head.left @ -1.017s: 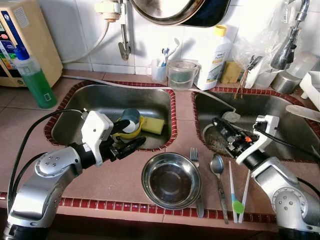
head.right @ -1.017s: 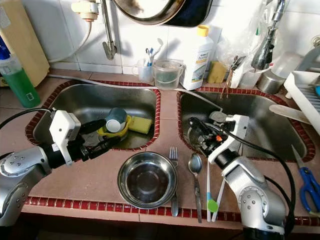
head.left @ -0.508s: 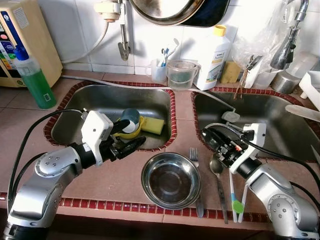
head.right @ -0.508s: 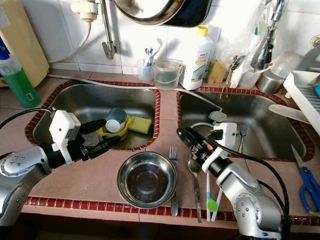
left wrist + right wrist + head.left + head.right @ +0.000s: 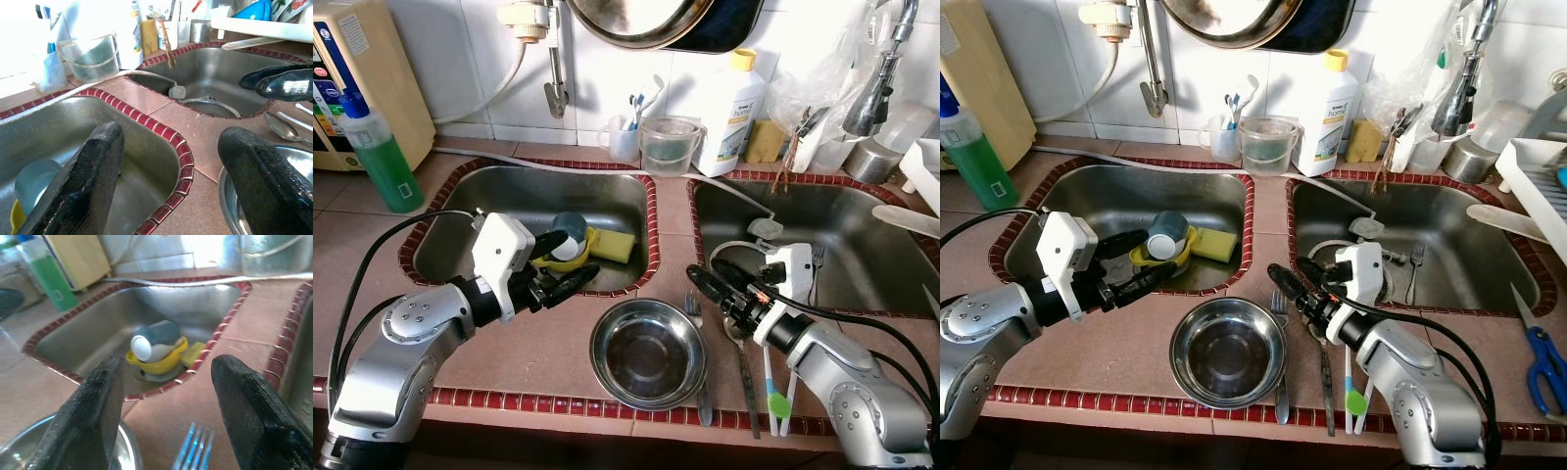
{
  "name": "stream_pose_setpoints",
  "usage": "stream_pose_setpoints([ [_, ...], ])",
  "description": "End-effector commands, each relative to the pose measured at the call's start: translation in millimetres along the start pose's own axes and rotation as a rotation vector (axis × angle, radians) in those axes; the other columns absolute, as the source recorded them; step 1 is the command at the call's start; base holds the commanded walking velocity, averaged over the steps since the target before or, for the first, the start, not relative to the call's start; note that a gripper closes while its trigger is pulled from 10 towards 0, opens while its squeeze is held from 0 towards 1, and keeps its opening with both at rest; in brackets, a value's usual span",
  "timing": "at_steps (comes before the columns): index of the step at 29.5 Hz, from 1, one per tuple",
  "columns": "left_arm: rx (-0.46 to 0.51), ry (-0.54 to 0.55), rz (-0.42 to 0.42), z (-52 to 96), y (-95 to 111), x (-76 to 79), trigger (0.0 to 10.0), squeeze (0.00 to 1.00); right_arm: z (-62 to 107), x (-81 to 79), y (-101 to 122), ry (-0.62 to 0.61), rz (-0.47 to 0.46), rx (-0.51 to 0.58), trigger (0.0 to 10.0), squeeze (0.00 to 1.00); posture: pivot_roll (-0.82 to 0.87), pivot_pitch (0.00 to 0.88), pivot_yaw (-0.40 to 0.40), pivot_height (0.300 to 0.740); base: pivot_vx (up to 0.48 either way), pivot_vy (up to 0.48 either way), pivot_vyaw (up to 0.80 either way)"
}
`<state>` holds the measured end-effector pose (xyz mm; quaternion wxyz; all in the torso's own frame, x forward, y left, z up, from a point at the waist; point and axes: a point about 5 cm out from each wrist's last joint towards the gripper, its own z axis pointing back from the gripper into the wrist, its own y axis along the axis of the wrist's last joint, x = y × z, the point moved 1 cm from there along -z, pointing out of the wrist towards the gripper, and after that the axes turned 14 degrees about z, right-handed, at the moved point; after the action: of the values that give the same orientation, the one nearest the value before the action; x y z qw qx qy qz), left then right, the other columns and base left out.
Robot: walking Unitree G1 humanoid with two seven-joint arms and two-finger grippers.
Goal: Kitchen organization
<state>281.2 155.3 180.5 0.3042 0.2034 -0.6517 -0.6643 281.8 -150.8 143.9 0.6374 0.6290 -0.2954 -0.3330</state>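
Observation:
My right gripper (image 5: 709, 278) is open and hangs low over the tiled strip between the two sinks, just above the fork (image 5: 694, 310) and spoon (image 5: 738, 327) on the counter. In the right wrist view its fingers (image 5: 93, 411) frame the fork (image 5: 195, 450) and the left sink. A steel bowl (image 5: 649, 352) sits on the counter in front. My left gripper (image 5: 570, 278) is open at the front rim of the left sink (image 5: 499, 196), near a blue cup (image 5: 570, 233) on a yellow bowl (image 5: 579, 257) beside a yellow sponge (image 5: 618, 247). Another fork (image 5: 816, 266) lies in the right sink (image 5: 862, 225).
A white and a green-tipped utensil (image 5: 775, 384) lie right of the spoon. Green soap bottle (image 5: 380, 157) stands at the left; a detergent bottle (image 5: 732, 113), a cup of toothbrushes (image 5: 626, 137) and a clear beaker (image 5: 668, 145) line the back wall. Blue scissors (image 5: 1542, 362) lie on the right.
My right gripper has swung left from over the right sink to the strip above the counter fork and spoon. A fork in the right sink has come into view. The left arm barely moved.

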Motion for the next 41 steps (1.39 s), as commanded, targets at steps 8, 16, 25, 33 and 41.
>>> stream_pose_setpoints([
  [8,0.008,0.004,-0.005,-2.4,3.2,-1.1,10.0,0.0,-9.0,-6.3,6.7,0.067,-0.007,0.014,10.0,0.0,-0.03,0.029,0.002,0.74,0.0,0.0,0.0],
  [16,0.015,0.001,-0.006,-4.5,3.4,0.4,10.0,0.0,-16.9,-19.4,-2.9,0.151,-0.084,-0.043,10.0,0.76,-0.03,0.017,-0.008,0.74,0.0,0.0,0.0],
  [25,0.018,0.003,-0.005,-4.1,2.5,1.6,10.0,0.0,-18.8,-18.0,-13.7,0.163,-0.136,-0.124,10.0,0.0,-0.02,0.016,-0.018,0.74,0.0,0.0,0.0],
  [33,0.019,0.006,-0.001,-3.4,1.6,2.7,10.0,0.0,-15.1,-15.9,-25.4,0.162,-0.2,-0.188,10.0,0.0,-0.02,0.021,-0.02,0.74,0.0,0.0,0.0],
  [41,0.017,0.006,0.004,-2.7,0.0,4.5,10.0,0.0,-9.8,-13.5,-33.4,0.166,-0.219,-0.242,10.0,0.0,-0.02,0.029,-0.022,0.74,0.0,0.0,0.0],
])
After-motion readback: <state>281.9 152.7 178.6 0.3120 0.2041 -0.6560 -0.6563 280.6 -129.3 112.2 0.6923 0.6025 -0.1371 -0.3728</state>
